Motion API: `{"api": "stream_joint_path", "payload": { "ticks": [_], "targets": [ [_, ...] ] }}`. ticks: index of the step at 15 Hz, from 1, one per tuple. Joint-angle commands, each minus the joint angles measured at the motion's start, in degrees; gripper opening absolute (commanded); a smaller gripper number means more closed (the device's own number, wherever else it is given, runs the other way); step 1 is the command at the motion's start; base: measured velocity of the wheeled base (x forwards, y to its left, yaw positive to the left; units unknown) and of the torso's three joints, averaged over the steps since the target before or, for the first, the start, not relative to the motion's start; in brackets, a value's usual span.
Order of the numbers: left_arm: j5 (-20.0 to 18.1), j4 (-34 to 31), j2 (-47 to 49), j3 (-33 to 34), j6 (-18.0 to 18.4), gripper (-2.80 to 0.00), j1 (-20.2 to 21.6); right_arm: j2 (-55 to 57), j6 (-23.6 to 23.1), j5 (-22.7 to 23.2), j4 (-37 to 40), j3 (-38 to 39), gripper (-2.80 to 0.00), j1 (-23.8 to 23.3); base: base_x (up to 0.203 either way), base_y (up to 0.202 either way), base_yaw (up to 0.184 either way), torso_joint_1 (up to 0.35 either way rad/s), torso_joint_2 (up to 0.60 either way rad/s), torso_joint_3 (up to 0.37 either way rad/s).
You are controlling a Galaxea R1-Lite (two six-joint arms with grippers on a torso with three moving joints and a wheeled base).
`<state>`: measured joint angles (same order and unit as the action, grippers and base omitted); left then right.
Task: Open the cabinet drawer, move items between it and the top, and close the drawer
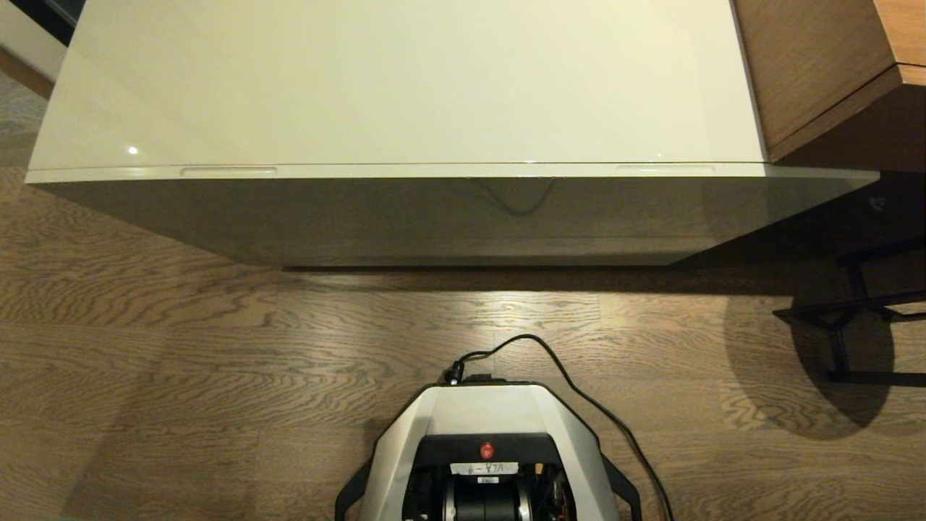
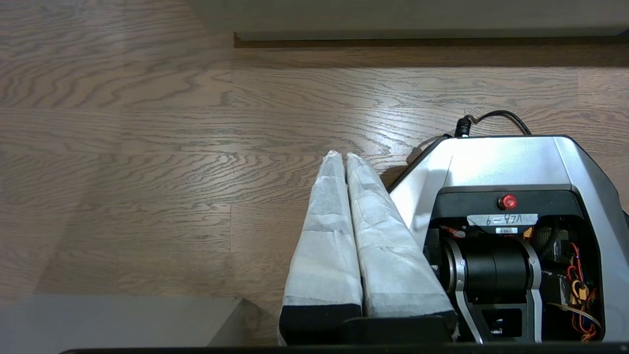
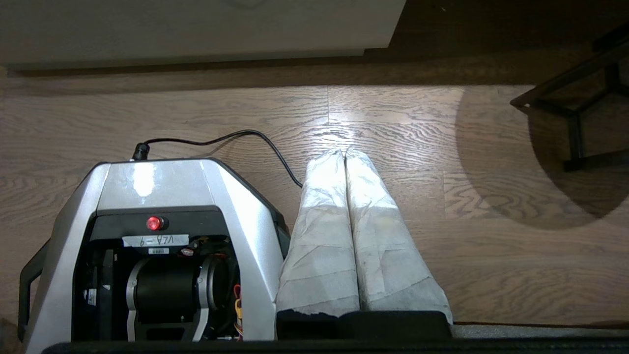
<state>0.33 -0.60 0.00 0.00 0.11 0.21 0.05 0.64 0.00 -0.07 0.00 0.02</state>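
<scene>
Both grippers are pressed shut and hold nothing. From my station I see the left gripper (image 2: 345,157) hanging over the wooden floor (image 1: 181,347) just beside the left flank of the robot base (image 1: 486,427), its two white-wrapped fingers (image 2: 324,236) lying flat against each other from root to tip. On the other side the right gripper (image 3: 344,153) hangs the same way, fingers (image 3: 388,246) together, beside the base's right flank, with the black cable (image 1: 579,391) running from the front of the base past it across the floor. Neither arm shows in my head camera.

Ahead of the base stands the low cabinet. Its top (image 1: 405,79) is a glossy cream surface, and I see no slippers or paper roll on it. Right under the top's front edge the drawer (image 1: 448,171) sits pushed in, flush with the cabinet front, and its two slim slots (image 1: 228,171) lie near the left and right ends. To my right a brown wooden unit (image 1: 825,65) butts against the cabinet, and a black metal frame (image 1: 854,311) stands on the floor in front of it.
</scene>
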Motion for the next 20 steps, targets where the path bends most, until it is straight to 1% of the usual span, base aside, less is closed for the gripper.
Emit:
{"api": "stream_joint_path", "payload": {
  "ticks": [1,20],
  "targets": [
    [0.03,-0.02,0.09,0.0,-0.02,-2.8,-0.03,0.04,0.06,0.0,-0.01,0.09,-2.8,0.06,0.0,0.0,0.0,0.0,0.0,0.0],
    [0.03,-0.02,0.09,0.0,-0.02,-2.8,-0.03,0.04,0.06,0.0,-0.01,0.09,-2.8,-0.02,0.0,0.0,0.0,0.0,0.0,0.0]
  ]
}}
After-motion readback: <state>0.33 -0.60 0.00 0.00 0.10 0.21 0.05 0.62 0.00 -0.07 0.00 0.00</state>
